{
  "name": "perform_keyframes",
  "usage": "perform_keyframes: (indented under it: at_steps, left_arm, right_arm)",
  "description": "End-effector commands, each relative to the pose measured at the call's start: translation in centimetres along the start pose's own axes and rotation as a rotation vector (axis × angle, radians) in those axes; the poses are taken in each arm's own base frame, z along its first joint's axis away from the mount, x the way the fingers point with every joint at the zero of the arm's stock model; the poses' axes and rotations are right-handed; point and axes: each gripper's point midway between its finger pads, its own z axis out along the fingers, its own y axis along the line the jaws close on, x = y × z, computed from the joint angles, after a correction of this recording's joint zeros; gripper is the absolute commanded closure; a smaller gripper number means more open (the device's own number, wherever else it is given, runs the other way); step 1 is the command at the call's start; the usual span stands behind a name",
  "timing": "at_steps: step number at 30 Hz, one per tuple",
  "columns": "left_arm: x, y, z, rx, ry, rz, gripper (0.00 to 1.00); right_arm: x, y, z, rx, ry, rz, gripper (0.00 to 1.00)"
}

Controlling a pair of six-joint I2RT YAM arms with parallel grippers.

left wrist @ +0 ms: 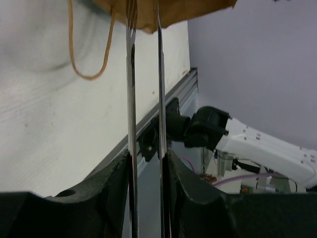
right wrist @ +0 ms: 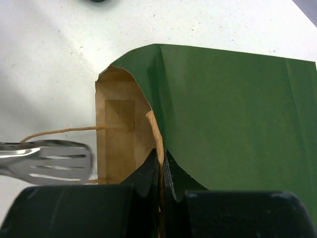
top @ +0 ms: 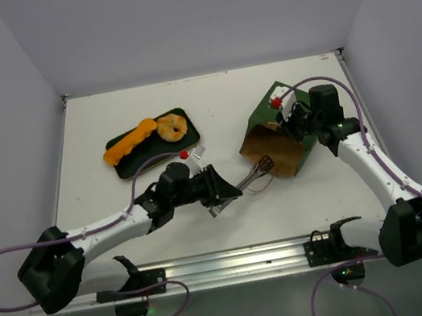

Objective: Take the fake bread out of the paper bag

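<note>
The left gripper [top: 225, 192] clamps tongs [top: 252, 175] at the paper bag [top: 263, 120], whose rim the right gripper [right wrist: 161, 171] pinches. A tray [top: 157, 153] lies left of centre on the white table [top: 225, 98].

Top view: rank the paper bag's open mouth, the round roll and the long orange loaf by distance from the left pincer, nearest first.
From the left pincer, holding tongs:
1. paper bag mouth, to its right, at the tongs' tips.
2. round roll, on the tray's right end.
3. long orange loaf, on the tray's left part, farthest.
</note>
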Motion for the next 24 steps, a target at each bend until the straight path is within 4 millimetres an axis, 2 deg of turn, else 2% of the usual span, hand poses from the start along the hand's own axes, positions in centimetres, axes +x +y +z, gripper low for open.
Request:
perform_keyframes:
  at_steps: [1,2,3,4,5,6,8,9,11,12,13,16,24]
  left_arm:
    - [-4.4,-4.8,2.3,0.082,-0.146,0.100,0.64]
    - [-5.1,-3.7,3.5,0.034,-0.161,0.086,0.64]
    - [-6.0,-4.5,4.1,0.038,-0.182,0.089,0.64]
    - [-6.1,-3.2,5.2,-0.008,-0.177,0.080,0.64]
    - [-6.8,-2.9,5.8,-0.026,-0.200,0.076,0.64]
    - [-7.6,-3.5,6.3,-0.025,-0.218,0.077,0.64]
    - [-8.2,-1.9,7.8,-0.076,-0.232,0.060,0.64]
    - [-8.9,-2.5,8.3,-0.069,-0.244,0.062,0.64]
    - [-9.3,-1.0,9.7,-0.119,-0.253,0.053,0.64]
    - [-9.9,-1.5,10.0,-0.115,-0.268,0.055,0.64]
    - [-10.0,-0.6,10.6,-0.143,-0.269,0.048,0.63]
    - [-11.1,0.0,11.4,-0.185,-0.305,0.046,0.61]
    - [-11.9,0.0,13.3,-0.190,-0.304,0.037,0.56]
  right_arm:
    - [-1.2,-0.4,-0.2,0.017,-0.052,0.005,1.00]
    - [-1.2,-0.4,-0.2,0.024,-0.054,0.010,1.00]
    - [-1.3,-0.5,-0.2,0.028,-0.055,0.012,1.00]
    - [-1.3,-0.6,-0.2,0.032,-0.056,0.016,1.00]
    - [-1.4,-0.6,-0.2,0.035,-0.062,0.023,1.00]
    - [-1.4,-0.6,-0.2,0.037,-0.061,0.028,1.00]
    - [-1.4,-0.5,-0.1,0.031,-0.067,0.040,1.00]
    - [-1.5,-0.4,-0.1,0.030,-0.071,0.043,1.00]
    - [-1.7,-0.4,-0.2,0.034,-0.079,0.053,1.00]
    - [-1.7,-0.5,-0.2,0.037,-0.080,0.058,1.00]
    - [-1.8,-0.5,-0.2,0.040,-0.082,0.057,1.00]
    - [-1.7,-0.6,-0.2,0.043,-0.084,0.062,1.00]
    - [-1.7,-0.4,-0.1,0.037,-0.090,0.067,1.00]
